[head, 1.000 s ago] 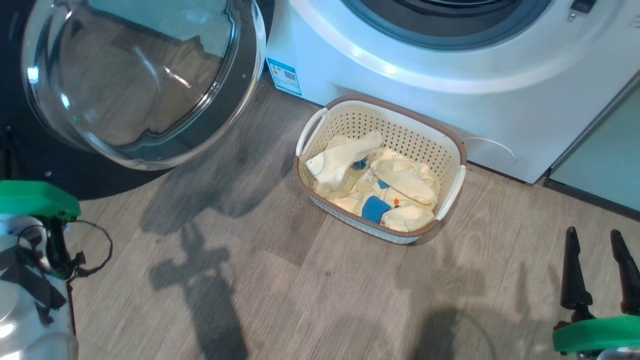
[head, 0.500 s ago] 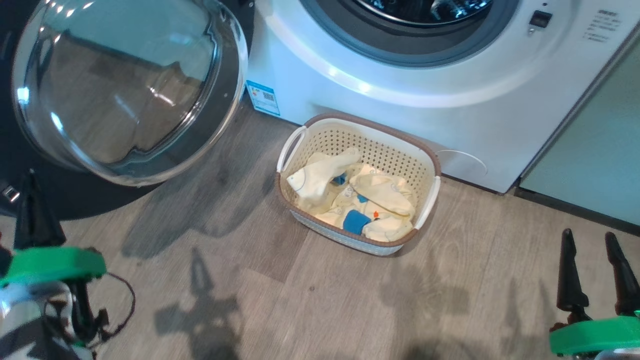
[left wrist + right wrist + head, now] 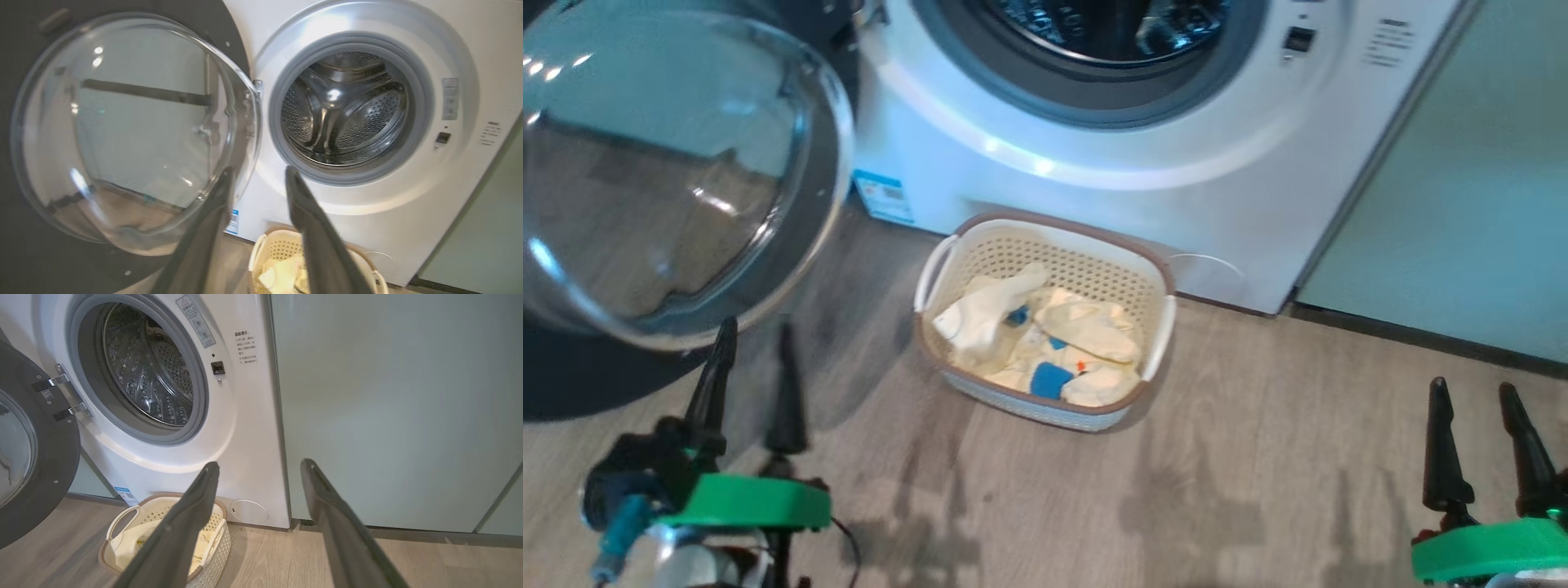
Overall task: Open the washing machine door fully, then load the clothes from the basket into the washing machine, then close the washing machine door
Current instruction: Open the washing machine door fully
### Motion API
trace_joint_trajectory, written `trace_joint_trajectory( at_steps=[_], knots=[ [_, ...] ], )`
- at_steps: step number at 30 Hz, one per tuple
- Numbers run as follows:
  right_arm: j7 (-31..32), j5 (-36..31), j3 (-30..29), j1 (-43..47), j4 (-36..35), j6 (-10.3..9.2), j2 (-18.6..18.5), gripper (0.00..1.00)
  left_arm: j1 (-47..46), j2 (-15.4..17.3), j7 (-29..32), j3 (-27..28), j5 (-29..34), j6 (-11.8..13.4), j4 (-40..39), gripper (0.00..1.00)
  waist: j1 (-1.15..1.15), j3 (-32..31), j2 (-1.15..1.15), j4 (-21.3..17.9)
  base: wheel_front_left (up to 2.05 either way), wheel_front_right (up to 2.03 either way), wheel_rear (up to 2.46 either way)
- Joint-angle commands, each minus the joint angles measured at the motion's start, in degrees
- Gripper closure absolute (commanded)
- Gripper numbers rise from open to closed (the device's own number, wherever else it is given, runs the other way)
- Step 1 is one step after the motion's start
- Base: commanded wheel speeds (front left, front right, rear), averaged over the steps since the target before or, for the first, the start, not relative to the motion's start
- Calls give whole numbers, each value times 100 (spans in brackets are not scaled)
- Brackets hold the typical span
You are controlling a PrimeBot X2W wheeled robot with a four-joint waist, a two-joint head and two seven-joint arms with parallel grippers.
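Note:
The washing machine door (image 3: 670, 163) stands swung open to the left, its glass dome facing me. The white washing machine (image 3: 980, 175) shows its steel drum (image 3: 347, 110) open. On the floor in front of it sits the cream basket (image 3: 1066, 233) holding pale yellow clothes (image 3: 1086, 327) with a blue patch. My left gripper (image 3: 754, 331) is open at the lower left, below the door's rim and left of the basket, holding nothing. At the lower right my right gripper (image 3: 1472, 388) is open and empty, well clear of the basket.
A pale green cabinet door (image 3: 388, 408) stands right of the washer. Wood floor (image 3: 1258, 490) spreads between the grippers and around the basket. The door's hinges (image 3: 61, 396) show at the washer's left side. A dark frame rings the door's glass.
The head camera has shifted, so the scene slid left and down. My left gripper moved further into view at the lower left and its fingers parted. The right gripper stays open.

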Motion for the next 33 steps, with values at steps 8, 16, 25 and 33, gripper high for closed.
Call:
trace_joint_trajectory(
  at_steps=[8,16,25,33],
  knots=[
    [-38,12,325,-211,-173,-16,-76,0,2,73,-31,-397,-71,312,-67,0,0,-111,0,-806,0,0,0],
    [-38,30,586,-158,-270,-16,-76,0,-16,89,83,-536,15,418,173,0,0,-180,0,-1403,0,0,0],
    [-38,85,710,-42,-435,-16,-76,0,38,147,262,-515,9,525,181,0,0,-239,0,-1721,0,0,0],
    [-38,99,679,31,-441,-16,-76,0,119,175,345,-566,37,582,144,0,0,-314,0,-1725,0,0,0]
  ],
)
